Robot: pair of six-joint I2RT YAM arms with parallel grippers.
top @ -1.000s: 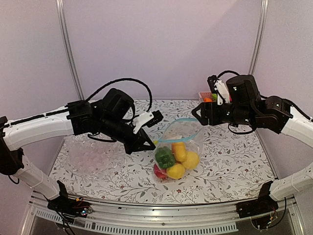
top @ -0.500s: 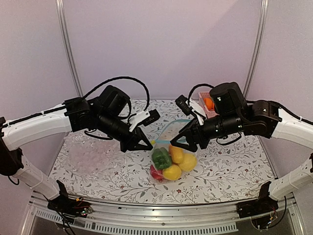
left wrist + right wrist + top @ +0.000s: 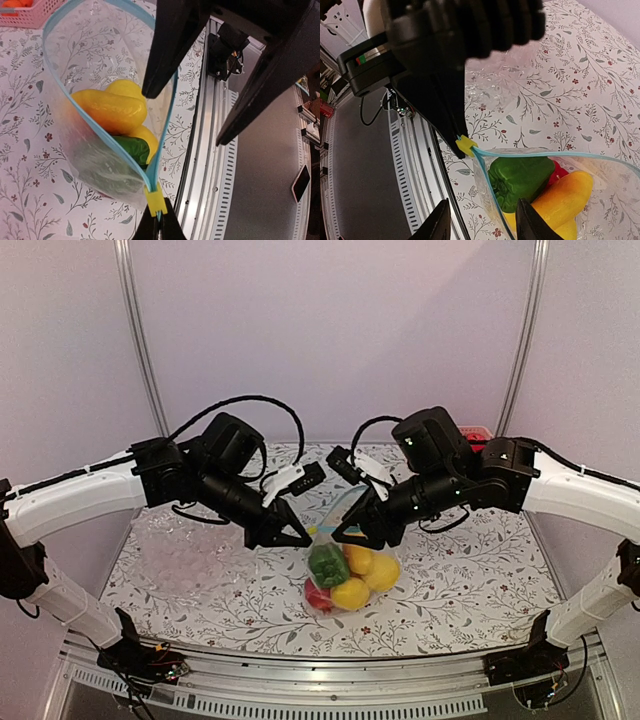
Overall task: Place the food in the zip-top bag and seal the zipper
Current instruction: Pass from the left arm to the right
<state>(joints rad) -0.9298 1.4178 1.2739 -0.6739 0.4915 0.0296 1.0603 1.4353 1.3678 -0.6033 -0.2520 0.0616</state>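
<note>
Food, a green pepper point(image 3: 327, 564) among yellow and red pieces, sits inside the clear, crinkly plastic zip-top bag point(image 3: 350, 582), which lies mid-way across the floral-print table point(image 3: 470, 560). We see the left gripper point(image 3: 159, 227) pinched tight on the bag's corner, at the small yellow tab point(image 3: 465, 145) ending the thin blue-teal zipper point(image 3: 162, 150). The bag's mouth gapes. The right gripper point(image 3: 484, 220), jaws apart, hovers just beside that corner.
</note>
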